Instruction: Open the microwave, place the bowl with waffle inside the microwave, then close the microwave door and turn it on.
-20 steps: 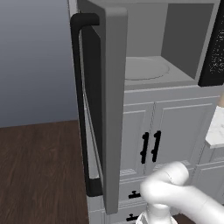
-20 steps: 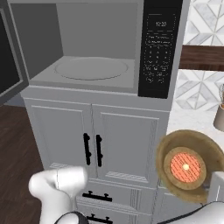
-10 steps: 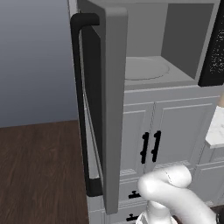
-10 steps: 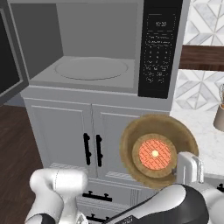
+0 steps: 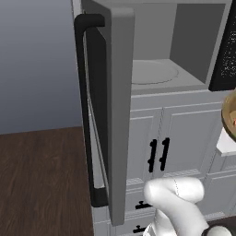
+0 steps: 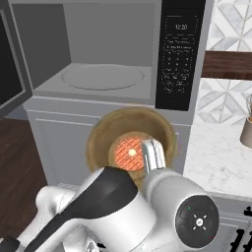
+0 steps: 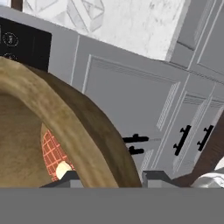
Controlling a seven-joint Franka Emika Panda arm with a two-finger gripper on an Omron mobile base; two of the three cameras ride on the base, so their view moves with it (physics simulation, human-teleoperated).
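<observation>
The microwave (image 6: 113, 59) stands open, its grey cavity and round turntable (image 6: 103, 77) bare. Its door (image 5: 115, 106) is swung out to the left, with the black bar handle (image 5: 87, 106) on its outer face. My gripper (image 6: 153, 157) is shut on the right rim of the tan wooden bowl (image 6: 106, 140). The bowl is tilted toward the camera and held just below and in front of the cavity mouth. A round red-brown waffle (image 6: 129, 152) lies inside it. In the hand view the bowl's rim (image 7: 74, 127) passes between my fingertips (image 7: 155, 177), and the waffle (image 7: 54, 153) shows behind it. The bowl's edge (image 5: 229, 115) peeks in at the right of the left base view.
The black control panel (image 6: 179, 54) sits right of the cavity. Grey cabinets with black handles (image 5: 158, 154) stand below. A marble counter (image 6: 221, 157) with a tan jar (image 6: 246, 129) lies to the right. Dark wood floor (image 5: 41, 179) spreads at the left.
The arm has lifted the bowl up and to the left, from low at the right to just in front of the cavity's lower edge. The grip has stayed the same.
</observation>
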